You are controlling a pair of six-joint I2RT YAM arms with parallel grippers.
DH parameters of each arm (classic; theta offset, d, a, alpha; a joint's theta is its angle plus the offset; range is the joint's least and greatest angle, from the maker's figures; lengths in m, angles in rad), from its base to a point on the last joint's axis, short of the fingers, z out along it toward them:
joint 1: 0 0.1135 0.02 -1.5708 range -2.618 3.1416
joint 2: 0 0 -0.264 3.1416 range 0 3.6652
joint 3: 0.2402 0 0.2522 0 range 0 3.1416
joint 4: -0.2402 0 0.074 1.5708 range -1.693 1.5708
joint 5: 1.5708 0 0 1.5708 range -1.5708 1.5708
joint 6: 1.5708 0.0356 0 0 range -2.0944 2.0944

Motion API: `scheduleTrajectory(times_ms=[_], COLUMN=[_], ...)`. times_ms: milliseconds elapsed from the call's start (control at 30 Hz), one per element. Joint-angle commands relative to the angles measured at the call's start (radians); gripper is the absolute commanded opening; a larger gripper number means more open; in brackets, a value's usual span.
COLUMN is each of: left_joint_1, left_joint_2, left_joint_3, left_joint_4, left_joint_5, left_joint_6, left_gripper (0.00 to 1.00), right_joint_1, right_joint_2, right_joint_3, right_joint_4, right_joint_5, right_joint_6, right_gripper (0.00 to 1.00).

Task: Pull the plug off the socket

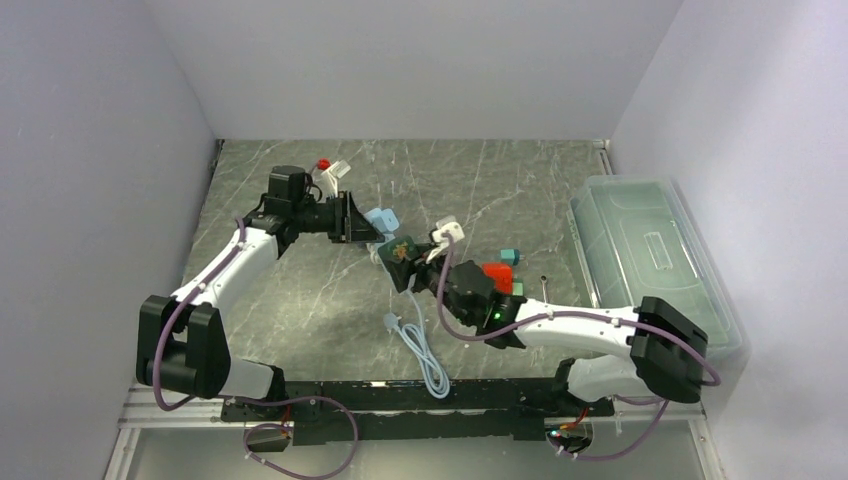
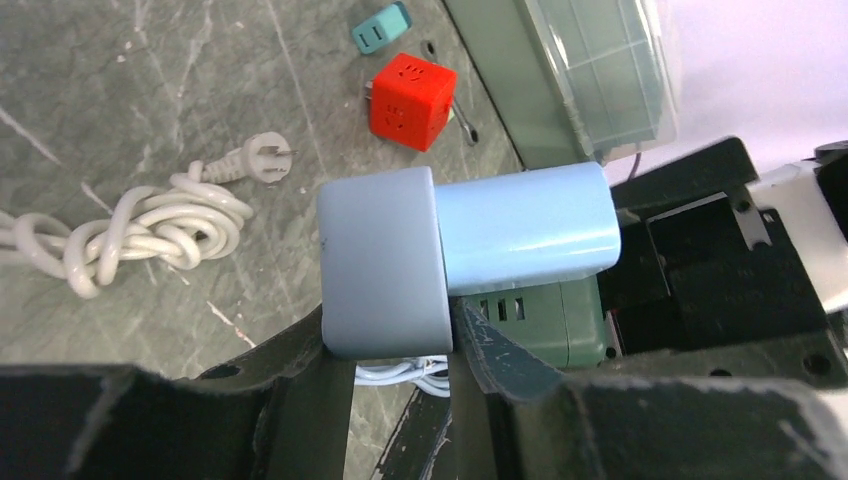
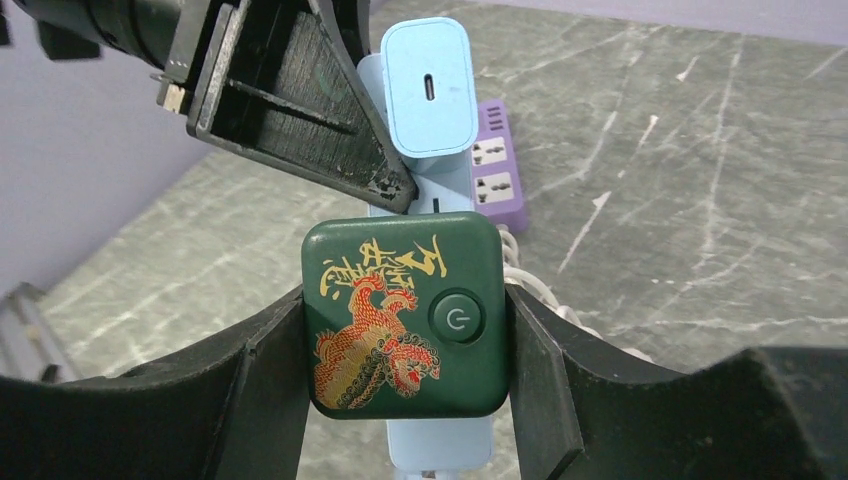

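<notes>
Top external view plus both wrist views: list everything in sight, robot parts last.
green socket: 1, dark green with dragon print, mid-table
blue plug: 1, pale blue, against green socket
pale blue cable: 1, pale blue, coiled near the arms' bases
red cube socket: 1, red, right of centre
teal adapter: 1, teal, beside red cube socket
purple power strip: 1, purple, mid-table
clear bin: 1, transparent, lidded, right side
table: 1, grey-green marble, under everything
left gripper: 1, black, shut on blue plug
right gripper: 1, black, shut on green socket
</notes>
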Motion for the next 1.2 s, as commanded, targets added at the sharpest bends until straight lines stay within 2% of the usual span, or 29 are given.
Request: scheduleTrajectory(times_ms=[0, 200, 367, 633, 733, 1000, 1167], left_joint_1=[-0.011, -0.011, -0.011, -0.011, -0.012, -0.011, -0.011], left_joint_2=[-0.011, -0.016, -0.023, -0.042, -0.04, -0.039, -0.03], left_joint_3=[0.041, 0.04, 0.039, 0.035, 0.034, 0.039, 0.048], left_joint_4=[-0.019, -0.013, -0.007, -0.003, 0.001, -0.019, -0.06], left_joint_5=[-0.023, -0.017, -0.005, 0.001, 0.008, -0.016, -0.071], left_joint_6=[0.047, 0.047, 0.051, 0.068, 0.066, 0.078, 0.095], left_gripper=[0.0, 0.0, 0.0, 0.0, 0.0, 0.0, 0.0], right_joint_1=[0.084, 0.093, 0.08, -0.102, -0.144, -0.139, -0.06], right_joint_2=[0.05, 0.064, 0.031, -0.024, -0.028, -0.029, -0.011], right_joint_3=[0.135, 0.141, 0.12, 0.048, 0.027, 0.04, 0.098], right_joint_4=[0.01, 0.008, 0.015, 0.04, 0.058, 0.013, -0.077], right_joint_5=[0.165, 0.171, 0.119, -0.216, -0.293, -0.26, -0.089], right_joint_6=[-0.128, -0.1, -0.071, 0.132, 0.192, 0.148, 0.048], right_gripper=[0.0, 0.0, 0.0, 0.0, 0.0, 0.0, 0.0])
